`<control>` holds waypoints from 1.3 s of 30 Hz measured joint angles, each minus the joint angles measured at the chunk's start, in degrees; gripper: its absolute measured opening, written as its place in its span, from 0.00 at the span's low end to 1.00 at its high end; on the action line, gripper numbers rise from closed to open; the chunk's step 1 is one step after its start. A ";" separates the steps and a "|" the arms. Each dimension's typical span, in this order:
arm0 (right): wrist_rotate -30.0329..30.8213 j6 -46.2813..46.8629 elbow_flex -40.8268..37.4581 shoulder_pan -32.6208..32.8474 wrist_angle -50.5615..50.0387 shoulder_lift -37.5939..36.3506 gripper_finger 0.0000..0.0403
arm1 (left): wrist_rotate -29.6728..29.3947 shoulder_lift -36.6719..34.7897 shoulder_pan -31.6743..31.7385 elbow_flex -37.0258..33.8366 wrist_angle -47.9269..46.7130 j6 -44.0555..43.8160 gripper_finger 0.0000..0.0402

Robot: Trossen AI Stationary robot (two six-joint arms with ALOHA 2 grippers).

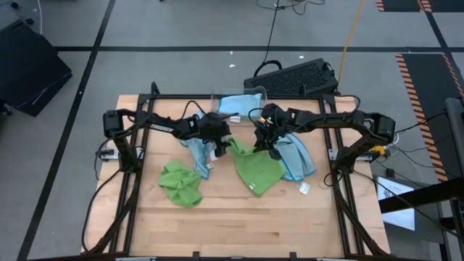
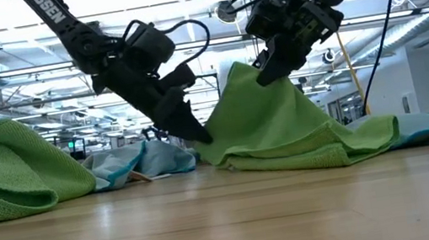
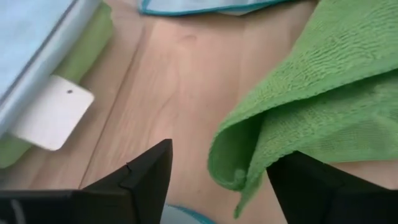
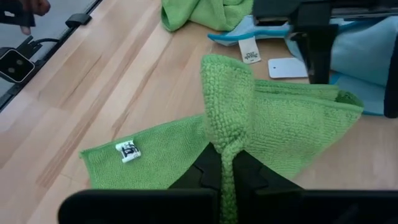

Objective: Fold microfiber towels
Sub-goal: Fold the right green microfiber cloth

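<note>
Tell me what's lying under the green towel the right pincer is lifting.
Bare wooden table shows beneath the lifted green towel, which the right pincer pinches. Its far edge overlaps a light blue towel; whatever lies under the flat part is covered.

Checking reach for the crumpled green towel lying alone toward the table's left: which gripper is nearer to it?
Left. The left gripper is open at the edge of the middle green towel, toward the table's middle. The right gripper is farther off, shut on the middle green towel.
</note>
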 joint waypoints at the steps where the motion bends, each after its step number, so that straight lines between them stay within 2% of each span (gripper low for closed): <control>1: 0.05 -0.02 0.00 0.12 0.02 0.00 0.00 | 1.16 0.00 0.39 0.00 0.00 0.40 0.61; 6: 1.19 -0.01 0.00 0.85 0.01 0.00 0.00 | 4.71 0.00 1.25 0.00 -0.21 1.51 0.54; 15: 1.67 0.06 0.00 1.18 0.02 0.00 0.00 | 4.82 3.75 0.08 0.00 0.81 1.74 0.34; 19: 2.49 0.44 0.00 1.16 0.07 0.00 0.00 | 2.16 3.60 -0.77 -0.02 1.63 0.80 0.21; 24: 2.49 0.54 0.00 1.16 0.05 0.00 0.00 | 2.21 1.81 -0.84 0.09 5.12 -5.48 0.03; 32: 2.49 2.74 0.00 1.16 0.04 0.00 0.00 | 0.75 -1.20 -3.06 0.15 5.99 -10.81 0.01; 39: 0.77 11.24 0.00 1.12 -0.97 -4.20 0.00 | -3.74 -8.76 -8.54 0.03 1.15 -18.99 0.01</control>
